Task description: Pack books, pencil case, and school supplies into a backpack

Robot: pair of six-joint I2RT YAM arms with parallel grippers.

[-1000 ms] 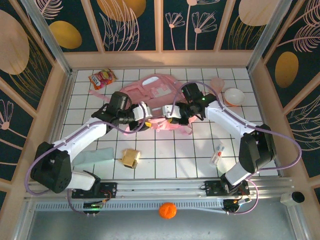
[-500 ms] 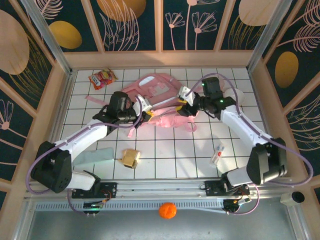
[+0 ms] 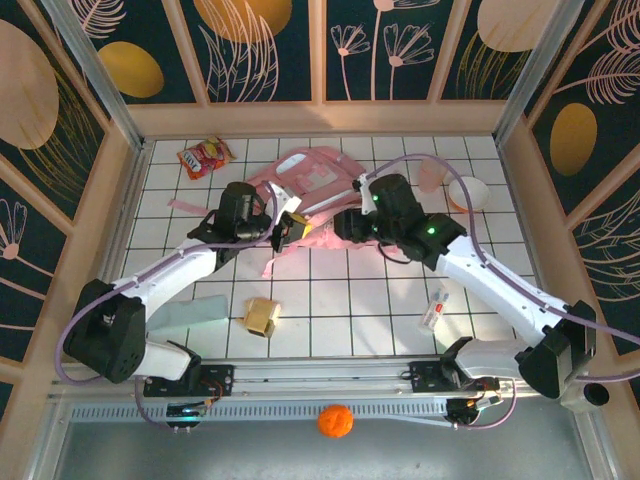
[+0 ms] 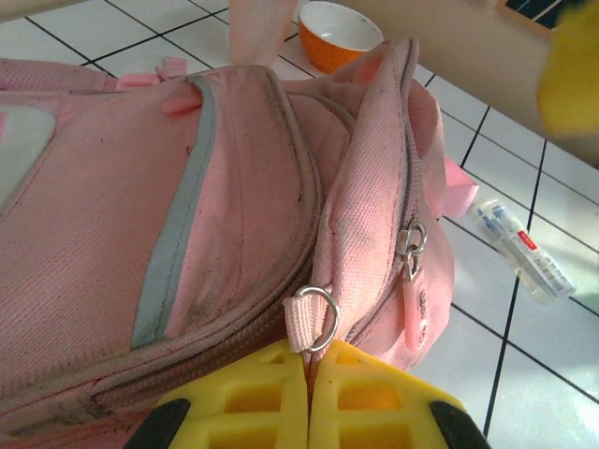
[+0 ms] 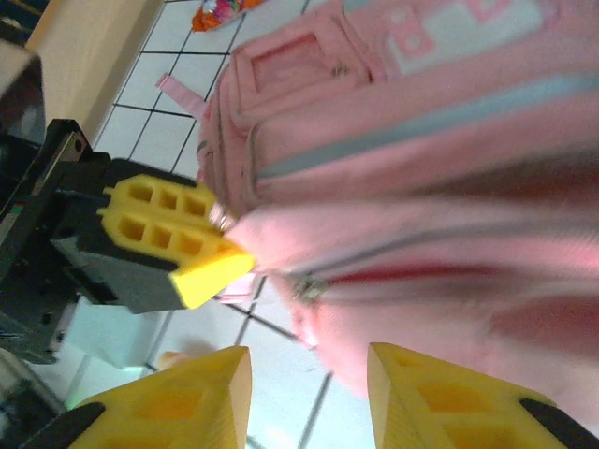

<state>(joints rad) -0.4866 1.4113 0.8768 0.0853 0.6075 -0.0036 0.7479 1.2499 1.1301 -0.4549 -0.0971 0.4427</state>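
The pink backpack (image 3: 312, 178) lies at the back middle of the tiled table. Beside its near end, my left gripper (image 3: 291, 228) is shut on a small pink webbing loop with a metal ring (image 4: 316, 318) sewn beside the zipper. My right gripper (image 5: 309, 374) stands open just short of the backpack (image 5: 421, 187), near a blurred zipper pull (image 5: 305, 288), with nothing between its fingers. The mint pencil case (image 3: 195, 312) and the tan box (image 3: 262, 315) lie at the front left. The white oblong item (image 3: 435, 308) lies at the front right. The books are out of view.
A red-orange snack bag (image 3: 203, 157) lies at the back left. A pink cup (image 3: 433, 172) and an orange-and-white bowl (image 3: 467, 192) stand at the back right. Low wooden walls ring the table, and an orange ball (image 3: 336, 421) sits beyond the front rail.
My left gripper has shut on the backpack's loop. My right gripper opened, drew off to the right, then swung back left to the backpack's near end. The backpack shifted a little.
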